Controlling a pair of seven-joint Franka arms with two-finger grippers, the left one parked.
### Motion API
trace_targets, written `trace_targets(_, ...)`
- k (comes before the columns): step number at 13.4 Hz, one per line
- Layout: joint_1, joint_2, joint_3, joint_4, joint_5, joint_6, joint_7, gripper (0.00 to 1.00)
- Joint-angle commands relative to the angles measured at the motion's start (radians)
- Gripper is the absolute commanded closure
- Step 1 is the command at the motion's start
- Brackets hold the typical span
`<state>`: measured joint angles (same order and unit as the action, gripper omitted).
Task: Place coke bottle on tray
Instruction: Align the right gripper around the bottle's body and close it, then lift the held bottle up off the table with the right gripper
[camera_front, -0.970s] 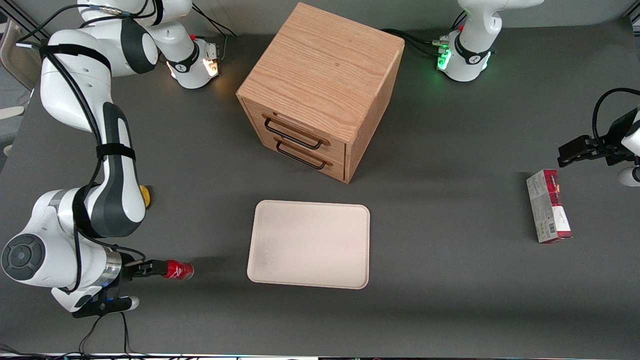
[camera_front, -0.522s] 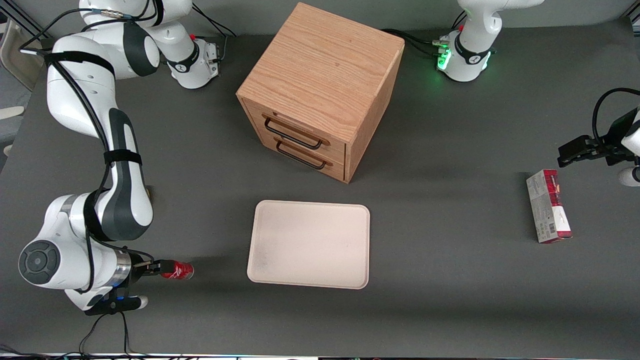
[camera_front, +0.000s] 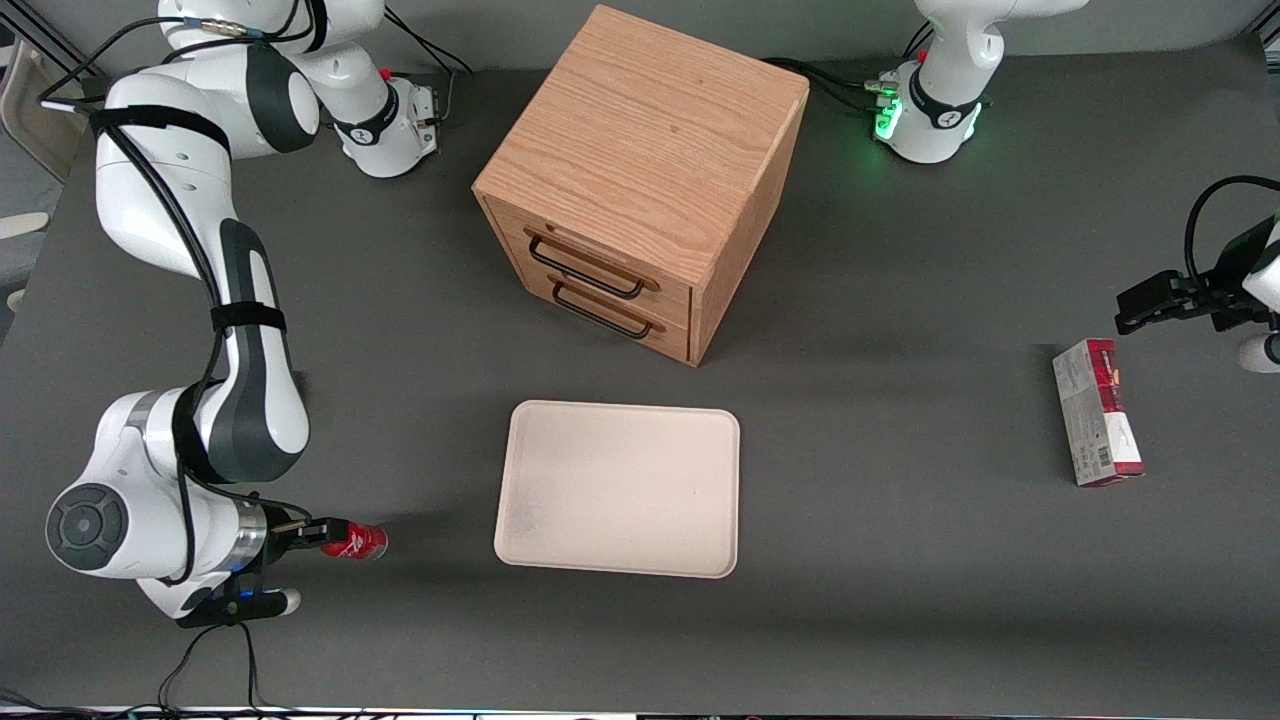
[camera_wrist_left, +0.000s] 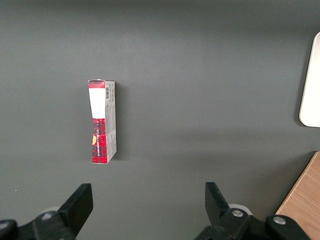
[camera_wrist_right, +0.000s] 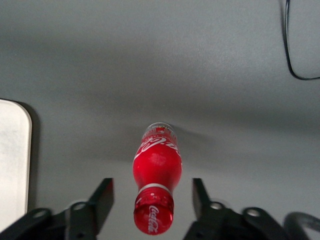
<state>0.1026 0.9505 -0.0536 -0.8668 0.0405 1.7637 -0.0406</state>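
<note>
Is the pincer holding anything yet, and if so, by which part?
Nothing is held. The pincer is open, its fingers on either side of the coke bottle's cap end with gaps showing. The bottle stands on the table, off the tray.

arm: white shells, dark grey joints | black cables, straps | gripper (camera_front: 322, 531): 2 black fingers (camera_wrist_right: 102, 196)
</note>
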Motion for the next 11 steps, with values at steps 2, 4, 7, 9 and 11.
trace_targets(2,0.008,-0.021,0.0,-0.038,0.007,-0.006,0.013,1.0)
trace_targets(4,0.008,-0.021,0.0,-0.038,0.007,-0.006,0.016,1.0)
trace_targets(7,0.008,-0.022,0.0,-0.038,0.006,-0.006,0.025,1.0)
trace_targets(9,0.008,-0.056,0.0,-0.038,0.009,-0.015,0.025,1.0)
trace_targets(11,0.006,-0.099,-0.006,-0.025,0.009,-0.146,0.025,1.0)
